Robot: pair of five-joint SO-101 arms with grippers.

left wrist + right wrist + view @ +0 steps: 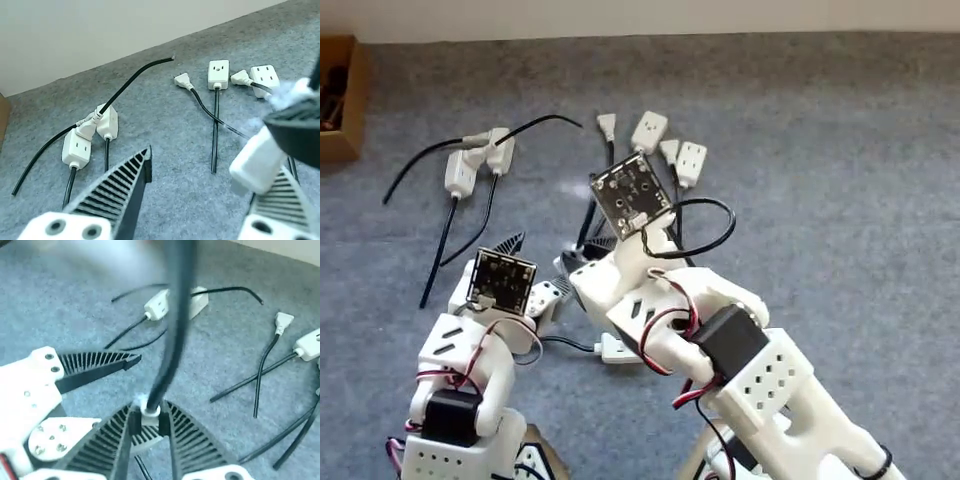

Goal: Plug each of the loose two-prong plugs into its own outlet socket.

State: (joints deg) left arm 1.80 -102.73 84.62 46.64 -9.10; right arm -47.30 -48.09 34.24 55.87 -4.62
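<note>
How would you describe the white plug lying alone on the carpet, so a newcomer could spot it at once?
At the far side of the grey carpet, four white pieces lie in a row. The plug is the end one nearest the socket pair, with bare carpet around it; the other plug sits between two sockets.

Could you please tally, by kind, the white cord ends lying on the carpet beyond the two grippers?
outlet sockets: 4
two-prong plugs: 4
Total: 8
Not counted: the white cord end held in the right gripper.
</note>
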